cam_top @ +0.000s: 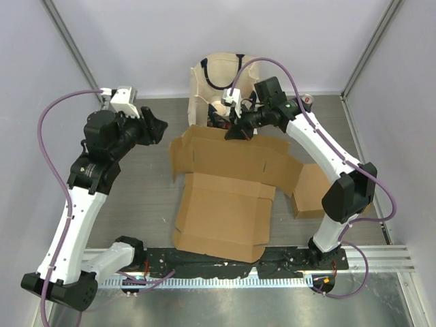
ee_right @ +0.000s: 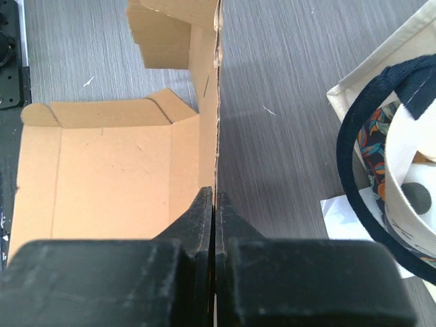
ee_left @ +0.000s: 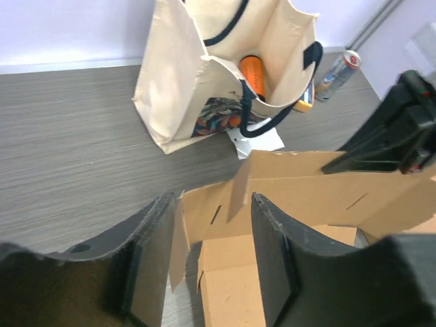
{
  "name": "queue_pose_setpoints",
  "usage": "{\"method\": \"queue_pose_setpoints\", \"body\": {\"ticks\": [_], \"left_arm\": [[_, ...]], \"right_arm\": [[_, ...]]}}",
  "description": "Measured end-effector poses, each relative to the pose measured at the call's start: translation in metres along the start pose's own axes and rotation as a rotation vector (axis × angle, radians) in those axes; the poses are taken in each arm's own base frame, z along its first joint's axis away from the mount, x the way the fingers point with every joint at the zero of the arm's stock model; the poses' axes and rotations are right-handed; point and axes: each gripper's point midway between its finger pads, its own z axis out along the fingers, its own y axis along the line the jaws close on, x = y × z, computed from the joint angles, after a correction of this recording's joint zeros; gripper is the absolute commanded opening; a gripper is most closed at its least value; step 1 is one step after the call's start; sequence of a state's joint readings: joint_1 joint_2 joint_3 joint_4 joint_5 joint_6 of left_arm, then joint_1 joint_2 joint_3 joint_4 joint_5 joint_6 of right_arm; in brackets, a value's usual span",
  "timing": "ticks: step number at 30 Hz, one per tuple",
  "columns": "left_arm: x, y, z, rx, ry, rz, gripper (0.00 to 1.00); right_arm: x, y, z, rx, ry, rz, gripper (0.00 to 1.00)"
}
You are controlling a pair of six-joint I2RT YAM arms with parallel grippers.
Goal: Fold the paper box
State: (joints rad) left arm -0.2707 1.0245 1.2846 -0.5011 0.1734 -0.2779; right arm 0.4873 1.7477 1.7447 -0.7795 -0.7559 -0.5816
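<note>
Two tools work a flat cardboard box lying open on the counter. The right tool is pinched fully closed on the box's far flap, holding it on edge straight ahead of its fingers. The left tool gapes wide and grips nothing, with a corner tab just ahead of its fingers. Folding looks barely begun. The next move likely calls for the left tool to close on that tab.

One table carries one flat cardboard box, one cloth bag and one drink can. One orange bottle shows inside the bag. There are two robot arms, a left arm and a right arm, with one end effector apiece: the left end effector and the right end effector.
</note>
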Motion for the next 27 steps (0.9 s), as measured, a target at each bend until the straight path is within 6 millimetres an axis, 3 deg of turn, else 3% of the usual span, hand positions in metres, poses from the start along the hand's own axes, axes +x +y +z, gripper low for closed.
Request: {"method": "queue_pose_setpoints", "body": {"ticks": [2,6,10,12,17,19,25,27], "left_arm": [[-0.003,0.004,-0.002,-0.022,-0.01,-0.007,0.48],[0.016,0.003,0.016,0.02,0.057,0.016,0.28],[0.056,0.016,0.041,0.023,0.155,0.045,0.27],[0.066,0.013,0.047,0.061,0.182,0.062,0.3],[0.062,-0.015,0.058,0.247,0.187,0.086,0.49],[0.062,-0.026,0.059,0.321,0.186,0.086,0.5],[0.052,-0.045,0.067,0.43,0.181,0.104,0.47],[0.052,-0.048,0.073,0.444,0.186,0.108,0.33]], "right_arm": [[-0.006,0.002,-0.006,0.0,-0.017,-0.01,0.01],[-0.015,0.009,-0.011,-0.016,-0.048,-0.027,0.01],[-0.018,0.012,-0.011,-0.031,-0.059,-0.026,0.01],[-0.018,0.013,-0.011,-0.037,-0.063,-0.025,0.01],[-0.019,0.015,-0.011,-0.047,-0.069,-0.023,0.01],[-0.02,0.015,-0.011,-0.051,-0.071,-0.022,0.01],[-0.023,0.017,-0.011,-0.064,-0.087,-0.022,0.01],[-0.025,0.017,-0.01,-0.066,-0.094,-0.023,0.01]]}}
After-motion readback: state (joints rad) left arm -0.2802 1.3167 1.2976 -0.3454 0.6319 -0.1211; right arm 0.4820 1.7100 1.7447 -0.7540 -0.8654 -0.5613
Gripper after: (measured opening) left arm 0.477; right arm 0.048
